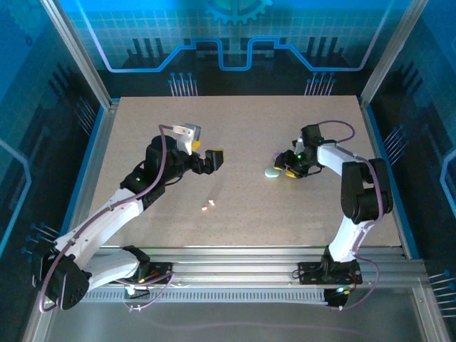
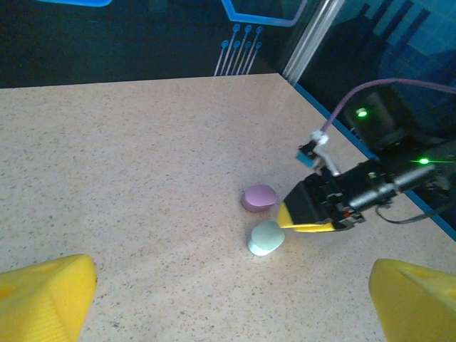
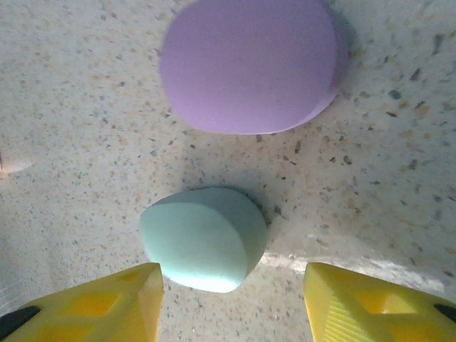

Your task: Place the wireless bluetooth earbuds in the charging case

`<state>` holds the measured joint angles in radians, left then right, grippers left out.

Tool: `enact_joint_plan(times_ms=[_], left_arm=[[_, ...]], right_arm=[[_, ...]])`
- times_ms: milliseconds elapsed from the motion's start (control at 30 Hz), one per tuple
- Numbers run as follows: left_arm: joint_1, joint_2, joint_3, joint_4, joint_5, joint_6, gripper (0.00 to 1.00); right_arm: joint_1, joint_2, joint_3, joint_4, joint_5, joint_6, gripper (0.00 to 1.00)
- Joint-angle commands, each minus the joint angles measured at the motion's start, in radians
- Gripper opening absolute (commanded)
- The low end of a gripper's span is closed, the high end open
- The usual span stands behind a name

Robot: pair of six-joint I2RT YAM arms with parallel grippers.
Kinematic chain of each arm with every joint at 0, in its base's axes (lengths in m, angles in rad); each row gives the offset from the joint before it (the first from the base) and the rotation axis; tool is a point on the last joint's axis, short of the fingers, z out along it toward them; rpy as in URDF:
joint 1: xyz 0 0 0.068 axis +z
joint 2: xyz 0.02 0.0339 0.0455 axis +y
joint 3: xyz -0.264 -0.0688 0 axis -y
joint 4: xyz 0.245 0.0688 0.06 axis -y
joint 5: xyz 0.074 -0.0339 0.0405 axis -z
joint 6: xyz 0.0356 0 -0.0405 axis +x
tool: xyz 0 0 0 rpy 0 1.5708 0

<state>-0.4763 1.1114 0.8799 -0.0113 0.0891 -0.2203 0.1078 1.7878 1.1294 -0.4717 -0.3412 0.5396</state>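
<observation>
Nearest you, two pale pink earbuds (image 1: 207,205) lie loose mid-surface, with nothing touching them. The left gripper (image 1: 211,158) hovers just beyond, fingers (image 2: 50,296) spread and empty, likely staged for the earbud pick. Toward the right edge, the right gripper (image 1: 288,168) sits low, fingers (image 3: 377,303) spread, pinching nothing. The mint case (image 3: 203,239) sits just ahead of the gap; you're probably lined up to steady it. The purple case (image 3: 249,64), just beyond, crowds that grasp. Neither lid is open.

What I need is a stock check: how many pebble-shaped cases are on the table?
2. The purple case lies just beyond the mint green case, close but apart, both directly ahead of the open right pincer. More could be hidden under the arms.
</observation>
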Motion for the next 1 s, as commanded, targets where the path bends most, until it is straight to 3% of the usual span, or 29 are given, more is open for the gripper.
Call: enact_joint_plan(times_ms=[0,200,500,700,967], left_arm=[[0.024,0.01,0.016,-0.057,-0.061,-0.052,0.99],[0.088,-0.002,0.009,-0.142,-0.19,-0.179,0.99],[0.202,-0.047,-0.015,-0.264,-0.228,-0.289,0.99],[0.229,-0.097,-0.066,-0.244,-0.241,-0.308,0.99],[0.245,-0.111,-0.085,-0.232,-0.226,-0.307,0.99]], right_arm=[[0.044,-0.085,0.063,-0.05,0.062,-0.063,0.56],[0.229,-0.002,0.221,-0.057,0.101,-0.186,0.58],[0.463,0.307,0.579,-0.12,0.218,-0.335,0.62],[0.541,0.491,0.816,-0.197,0.216,-0.422,0.73],[0.595,0.743,1.156,-0.357,0.246,-0.514,0.77]])
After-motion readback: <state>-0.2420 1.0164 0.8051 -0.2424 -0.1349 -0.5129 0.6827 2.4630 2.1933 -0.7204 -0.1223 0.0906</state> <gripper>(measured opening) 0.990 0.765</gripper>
